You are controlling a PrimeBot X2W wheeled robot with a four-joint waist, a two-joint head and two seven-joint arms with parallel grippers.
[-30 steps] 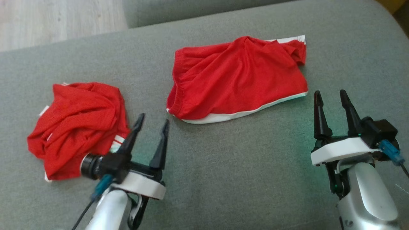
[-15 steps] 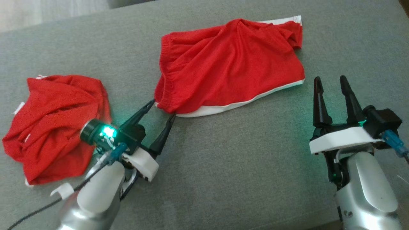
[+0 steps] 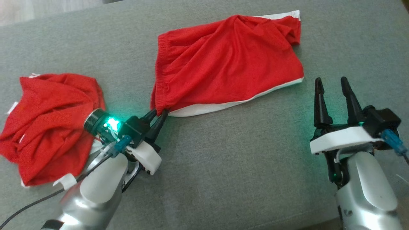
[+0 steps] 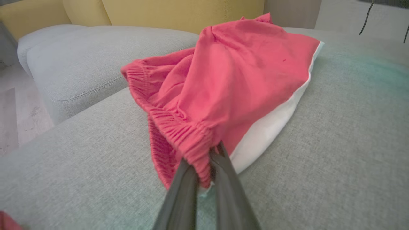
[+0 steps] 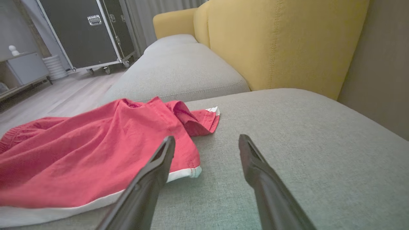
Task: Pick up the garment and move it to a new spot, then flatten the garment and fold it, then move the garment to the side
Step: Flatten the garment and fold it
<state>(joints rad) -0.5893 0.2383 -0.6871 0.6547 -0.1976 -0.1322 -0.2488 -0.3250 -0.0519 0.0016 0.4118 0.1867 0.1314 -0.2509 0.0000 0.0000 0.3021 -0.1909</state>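
The garment (image 3: 230,60) is a pair of red shorts with a white hem, spread on the grey cushion (image 3: 223,166). My left gripper (image 3: 158,112) is shut on the near-left corner of its elastic waistband; the left wrist view shows the red band of the garment (image 4: 223,86) pinched between the fingertips (image 4: 220,153). My right gripper (image 3: 330,83) stands open just right of the garment's near-right corner, touching nothing. In the right wrist view the garment (image 5: 96,156) lies to the left of the open fingers (image 5: 166,150).
A second red garment (image 3: 51,124) lies crumpled at the left of the cushion, partly behind my left arm. A yellow sofa back (image 5: 281,41) rises beyond the cushion. A black wheeled case (image 5: 86,32) stands on the wooden floor.
My left gripper reached forward from beside the crumpled pile to the shorts' waistband corner and closed on it. The head camera shifted. The right gripper stayed put.
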